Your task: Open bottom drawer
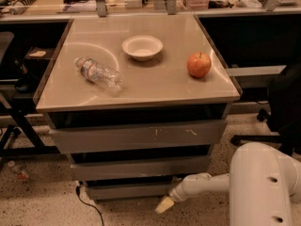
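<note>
The bottom drawer (127,190) is the narrowest grey panel at the foot of the cabinet, plain and handleless, its face standing about flush under the middle drawer. My gripper (164,205) is low near the floor, just in front of and below the drawer's right end, at the tip of my white arm (202,185). It touches or nearly touches the drawer's lower right corner.
Above are the mid-width drawer (140,167) and the widest drawer with white scratches (138,135). On the tabletop (70,88) lie a plastic bottle (99,74), a white bowl (142,47) and a red apple (199,64). A black cable (89,206) runs on the floor at left. A chair base (263,135) stands at right.
</note>
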Controlling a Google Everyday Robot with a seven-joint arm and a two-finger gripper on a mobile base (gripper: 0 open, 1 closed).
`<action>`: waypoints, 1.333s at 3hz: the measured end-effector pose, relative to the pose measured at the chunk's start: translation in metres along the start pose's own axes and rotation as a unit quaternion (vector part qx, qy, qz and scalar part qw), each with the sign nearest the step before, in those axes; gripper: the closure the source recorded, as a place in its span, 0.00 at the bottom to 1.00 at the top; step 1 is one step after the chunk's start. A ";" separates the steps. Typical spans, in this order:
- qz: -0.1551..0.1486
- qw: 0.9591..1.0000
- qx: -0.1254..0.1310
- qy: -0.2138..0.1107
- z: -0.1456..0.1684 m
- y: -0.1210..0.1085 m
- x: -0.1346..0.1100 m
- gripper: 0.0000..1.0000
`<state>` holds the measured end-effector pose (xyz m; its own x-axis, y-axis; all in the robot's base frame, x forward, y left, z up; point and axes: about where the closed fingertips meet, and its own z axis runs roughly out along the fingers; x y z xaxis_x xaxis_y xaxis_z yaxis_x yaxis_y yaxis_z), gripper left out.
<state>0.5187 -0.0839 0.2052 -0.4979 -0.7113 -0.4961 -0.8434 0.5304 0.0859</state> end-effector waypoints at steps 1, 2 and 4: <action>-0.007 1.000 -0.015 0.014 0.009 0.012 0.014 0.00; -0.011 1.000 -0.022 0.020 0.011 0.017 0.016 0.00; -0.019 0.998 -0.041 0.039 -0.001 0.034 0.029 0.00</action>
<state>0.4750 -0.0869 0.1946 -0.4774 -0.7658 -0.4309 -0.8738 0.4656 0.1405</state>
